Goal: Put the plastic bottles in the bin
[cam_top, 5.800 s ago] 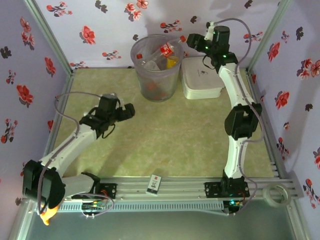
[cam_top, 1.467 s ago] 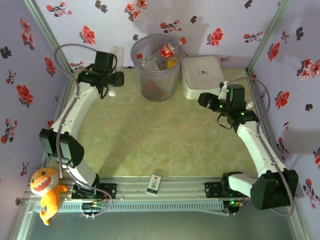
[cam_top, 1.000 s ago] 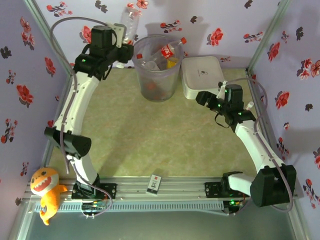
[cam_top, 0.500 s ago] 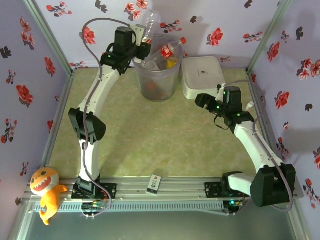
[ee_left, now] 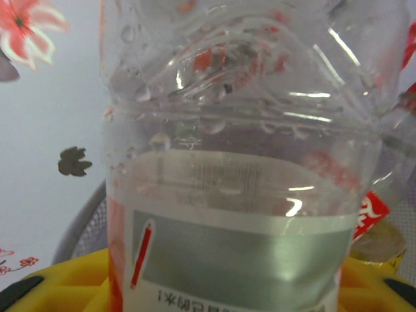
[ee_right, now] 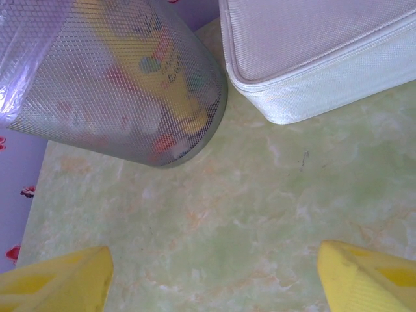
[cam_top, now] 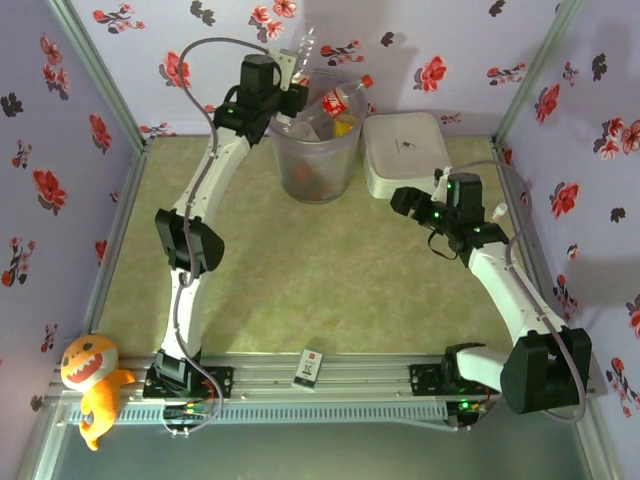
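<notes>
A: What is done?
B: Several bottles (cam_top: 335, 100) are stowed in the bin (cam_top: 318, 170), at the desk's (cam_top: 300, 270) far edge.
A: What is left?
B: One bottle (cam_top: 303, 48) is clamped by the left gripper (cam_top: 291, 86) above the rim. The right gripper (cam_top: 400, 203) is held spread, empty.

The bottle (ee_left: 234, 195) is clear, the bin (cam_top: 312, 170) grey-purple mesh (walls (cam_top: 470, 25) flowered).

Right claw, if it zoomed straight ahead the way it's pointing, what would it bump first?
The right claw would probably hit the green table first, just short of the bin and white box; depth is unclear.
</notes>
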